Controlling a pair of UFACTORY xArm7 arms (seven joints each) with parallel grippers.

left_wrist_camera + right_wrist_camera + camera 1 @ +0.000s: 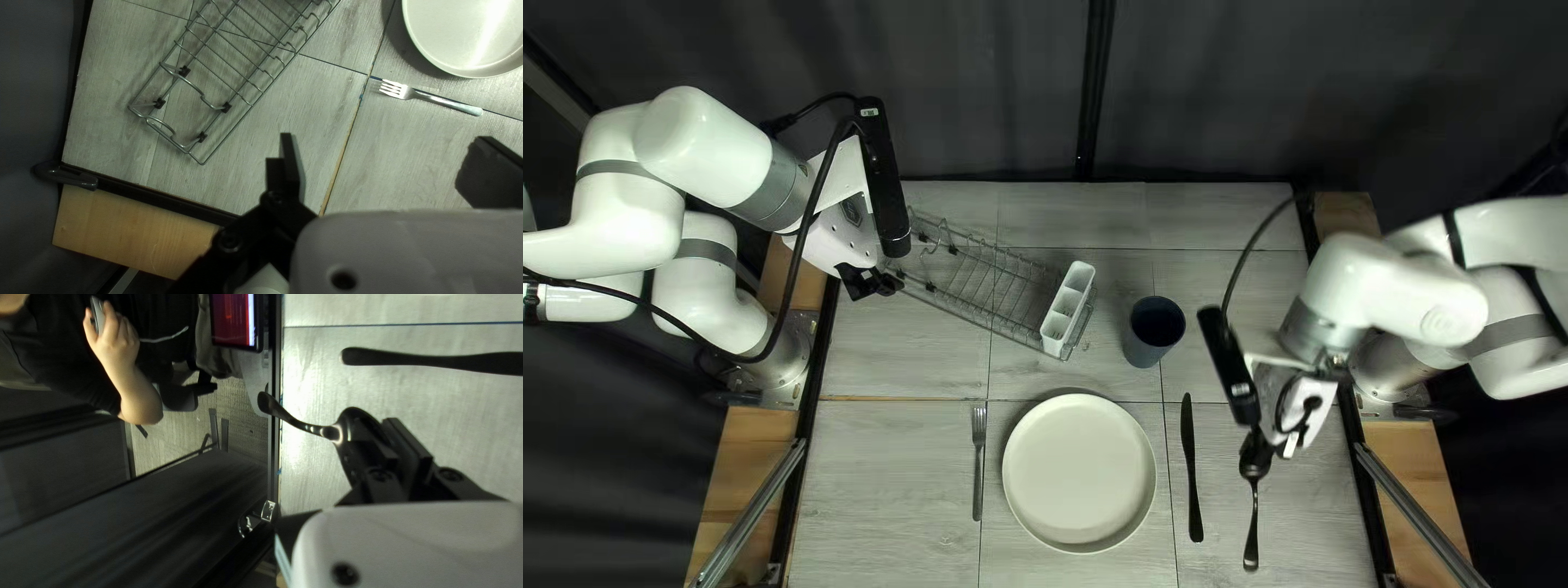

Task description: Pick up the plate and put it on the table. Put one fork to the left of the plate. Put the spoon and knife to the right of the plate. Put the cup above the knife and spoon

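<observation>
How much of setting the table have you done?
The plate is down, with the fork to its left and the knife to its right. My right gripper has the spoon, out past the knife. What's left is setting the spoon down and, I think, moving the cup: it stands near the rack, not really above both.

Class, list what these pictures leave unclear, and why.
Right wrist view: part of the spoon's bowl, covered by the right gripper.
Right wrist view: much of the knife, cut off by the edge.
Left wrist view: part of the plate, cut off by the edge.
Top left view: the cup's inside, too dark.
</observation>
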